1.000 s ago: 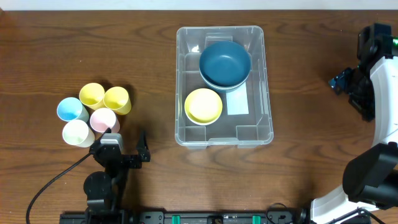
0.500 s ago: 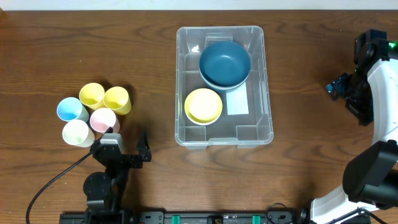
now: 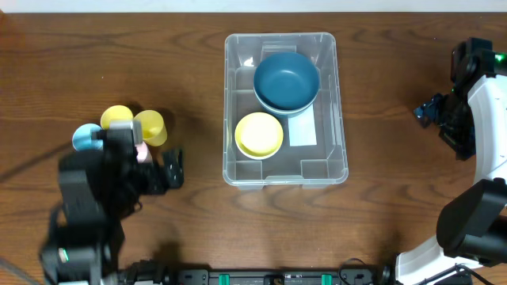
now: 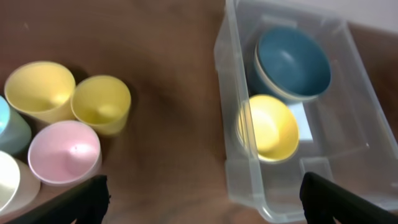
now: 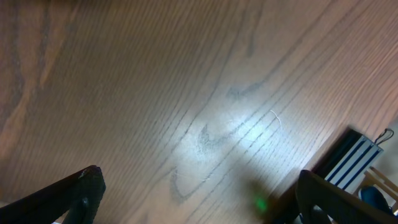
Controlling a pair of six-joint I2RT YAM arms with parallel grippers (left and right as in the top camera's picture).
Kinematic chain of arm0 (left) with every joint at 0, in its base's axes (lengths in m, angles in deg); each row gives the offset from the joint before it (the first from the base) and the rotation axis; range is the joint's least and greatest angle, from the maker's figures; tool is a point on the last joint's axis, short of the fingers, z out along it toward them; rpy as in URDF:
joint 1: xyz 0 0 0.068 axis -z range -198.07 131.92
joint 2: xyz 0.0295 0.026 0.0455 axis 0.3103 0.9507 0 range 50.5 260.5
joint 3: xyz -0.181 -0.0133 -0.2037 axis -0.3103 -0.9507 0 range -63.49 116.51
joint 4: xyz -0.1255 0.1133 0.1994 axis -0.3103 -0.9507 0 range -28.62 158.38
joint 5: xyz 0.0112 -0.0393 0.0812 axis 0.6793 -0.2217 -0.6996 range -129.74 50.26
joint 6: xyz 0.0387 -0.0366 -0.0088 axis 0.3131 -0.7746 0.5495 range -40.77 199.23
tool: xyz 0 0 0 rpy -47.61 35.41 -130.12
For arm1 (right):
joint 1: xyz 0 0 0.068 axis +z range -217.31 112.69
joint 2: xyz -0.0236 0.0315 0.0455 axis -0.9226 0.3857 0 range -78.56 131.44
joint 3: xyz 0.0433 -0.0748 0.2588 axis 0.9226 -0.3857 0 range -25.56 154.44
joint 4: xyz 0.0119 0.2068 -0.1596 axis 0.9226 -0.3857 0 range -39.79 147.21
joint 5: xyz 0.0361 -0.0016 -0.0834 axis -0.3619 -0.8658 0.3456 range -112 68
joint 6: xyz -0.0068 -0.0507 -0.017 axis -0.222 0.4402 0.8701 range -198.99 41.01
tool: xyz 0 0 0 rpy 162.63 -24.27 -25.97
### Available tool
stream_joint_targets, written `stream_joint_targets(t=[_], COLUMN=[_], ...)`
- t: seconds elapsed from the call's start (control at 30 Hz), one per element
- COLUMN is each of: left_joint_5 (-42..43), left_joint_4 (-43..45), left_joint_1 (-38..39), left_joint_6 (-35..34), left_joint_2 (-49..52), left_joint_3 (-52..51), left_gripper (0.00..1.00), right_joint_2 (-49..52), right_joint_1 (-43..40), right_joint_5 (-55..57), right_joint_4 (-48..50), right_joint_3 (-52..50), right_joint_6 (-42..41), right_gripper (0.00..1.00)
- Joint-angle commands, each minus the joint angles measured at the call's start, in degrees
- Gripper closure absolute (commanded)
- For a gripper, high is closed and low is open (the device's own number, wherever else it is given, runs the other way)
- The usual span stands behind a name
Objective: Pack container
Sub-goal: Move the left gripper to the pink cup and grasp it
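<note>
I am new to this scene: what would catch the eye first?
A big clear container sits mid-table, holding a blue bowl at the far end and a yellow bowl nearer. Left of it stands a cluster of pastel cups, partly hidden by the left arm.

One container (image 3: pixel 280 36) is counted on one table (image 3: pixel 380 229). Two bowls are seen inside it: one blue bowl (image 3: pixel 287 79) and one yellow bowl (image 3: pixel 259 134). A paler rim is seen under the blue one, but it cannot be told whether that is a third bowl. One white label (image 3: pixel 302 131) is counted. Five cups are counted: a first yellow cup (image 4: pixel 40 90), a second yellow cup (image 4: pixel 101 104), one pink cup (image 4: pixel 64 151), one light blue cup (image 4: pixel 7 127) and one white cup (image 4: pixel 9 183). Two grippers are counted, the left gripper (image 4: pixel 204 182) and the right gripper (image 5: pixel 199 176), each with two fingers.
</note>
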Motion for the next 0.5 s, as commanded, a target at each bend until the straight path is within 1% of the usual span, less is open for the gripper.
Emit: stream_joint_targets(t=[0.0, 0.07, 0.1, 0.2, 0.3, 0.4, 0.47], left_joint_5=[-2.5, -8.5, -10.0, -10.1, -10.2, -13.0, -13.3], left_joint_4=[-6.5, -12.0, -15.1, -18.3, -18.2, -17.6, -16.6], left_joint_1=[-0.5, -1.4, -2.2, -4.2, -4.9, -4.9, -4.9], left_joint_6=[-0.9, -8.3, -10.5, -10.3, -10.3, -10.1, -7.8], left_joint_2=[8.8, 13.0, 15.4, 21.3, 26.8, 32.2, 35.5], left_joint_3=[8.7, 11.8, 13.1, 13.6, 13.5, 13.5, 13.5], left_gripper=[0.02, 0.02, 0.02, 0.02, 0.02, 0.02, 0.02], right_joint_2=[0.3, 0.3, 0.3, 0.3, 0.3, 0.3, 0.3], right_joint_1=[-0.3, -0.3, -0.3, -0.3, -0.3, -0.3, -0.3], right_joint_5=[0.6, 0.6, 0.6, 0.6, 0.6, 0.6, 0.6], right_joint_4=[0.0, 0.0, 0.0, 0.0, 0.0, 0.0, 0.0], right_joint_3=[-0.1, -0.1, -0.1, -0.1, -0.1, -0.1, -0.1], right_joint_6=[-0.7, -0.7, -0.7, -0.7, -0.7, -0.7, -0.7], right_gripper=[0.01, 0.01, 0.01, 0.01, 0.01, 0.01, 0.01])
